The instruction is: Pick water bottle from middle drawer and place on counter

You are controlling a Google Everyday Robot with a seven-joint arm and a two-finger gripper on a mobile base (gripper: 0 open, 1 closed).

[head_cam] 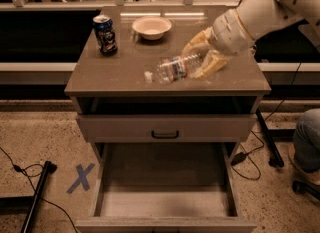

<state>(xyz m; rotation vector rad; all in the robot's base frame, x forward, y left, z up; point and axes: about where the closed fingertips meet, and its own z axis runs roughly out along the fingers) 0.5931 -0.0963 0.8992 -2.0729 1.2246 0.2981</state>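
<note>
1. Counter surface [125, 72]: glossy grey-brown top slab; carries a bowl and a can, with the arm reaching over its right half
2. Middle drawer [160, 179]: grey box drawer, pulled fully out toward the camera, low side walls, flat floor bare
3. Robot arm [260, 12]: white, enters from the upper right and slants down to the left over the surface
4. Drawer front [165, 126]: grey panel with a black handle, above the open drawer and under a dark open slot
5. Gripper [196, 62]: tan, over the centre-right of the surface; fingers [212, 64] closed round the base end of the water bottle, one above and one below
6. Water bottle [172, 68]: clear, ribbed, red-and-blue label; lies nearly level, white cap pointing left; out of the drawer, low over the middle of the surface; contact with the slab cannot be told
7. Bowl [151, 27]: pale, upright, at the back centre, apart from the bottle
8. Blue can [105, 34]: upright, back left, just beside the bowl
9. Blue X mark [80, 178]: tape on the speckled floor, left of the open drawer
</note>
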